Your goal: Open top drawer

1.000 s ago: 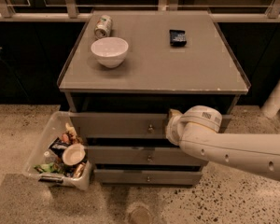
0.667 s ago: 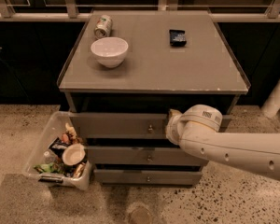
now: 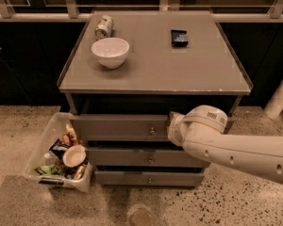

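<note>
The top drawer (image 3: 118, 127) is a wide grey front just under the cabinet top, with a small round metal knob (image 3: 152, 132) at its centre. It looks closed or nearly so. My gripper (image 3: 170, 126) is at the end of a white arm coming from the right, pressed close to the drawer front just right of the knob. The wrist hides the fingers. Two shallower grey drawers (image 3: 146, 158) lie below.
On the cabinet top (image 3: 198, 69) stand a white bowl (image 3: 110, 52), a tipped can (image 3: 104, 26) and a dark packet (image 3: 179, 37). A clear bin (image 3: 45, 147) of trash sits on the floor at the left. A white pole (image 3: 279, 98) stands at the right.
</note>
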### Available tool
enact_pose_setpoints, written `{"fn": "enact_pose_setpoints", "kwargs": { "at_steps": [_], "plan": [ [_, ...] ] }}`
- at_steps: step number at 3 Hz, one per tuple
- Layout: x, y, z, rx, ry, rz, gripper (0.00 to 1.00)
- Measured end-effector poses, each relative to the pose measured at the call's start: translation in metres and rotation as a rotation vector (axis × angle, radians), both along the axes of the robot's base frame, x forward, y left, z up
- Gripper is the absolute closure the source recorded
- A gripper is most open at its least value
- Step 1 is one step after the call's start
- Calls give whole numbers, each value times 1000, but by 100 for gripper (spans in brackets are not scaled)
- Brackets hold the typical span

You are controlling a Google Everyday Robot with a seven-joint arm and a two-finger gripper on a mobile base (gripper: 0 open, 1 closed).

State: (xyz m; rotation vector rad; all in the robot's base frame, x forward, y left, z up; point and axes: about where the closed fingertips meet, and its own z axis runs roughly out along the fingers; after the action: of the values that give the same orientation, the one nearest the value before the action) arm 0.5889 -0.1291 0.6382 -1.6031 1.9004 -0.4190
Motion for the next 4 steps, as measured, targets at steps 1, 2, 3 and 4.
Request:
{"fn": "enact_pose_setpoints", "kwargs": {
  "at_steps": [1, 2, 3, 4],
  "plan": [
    [-4, 2, 5, 12, -2, 2, 100],
    [-8, 5, 13, 17, -6, 12, 100],
    [-8, 5, 13, 17, -5, 12, 100],
    [-7, 4, 12, 19, 1, 9, 100]
  ]
}}
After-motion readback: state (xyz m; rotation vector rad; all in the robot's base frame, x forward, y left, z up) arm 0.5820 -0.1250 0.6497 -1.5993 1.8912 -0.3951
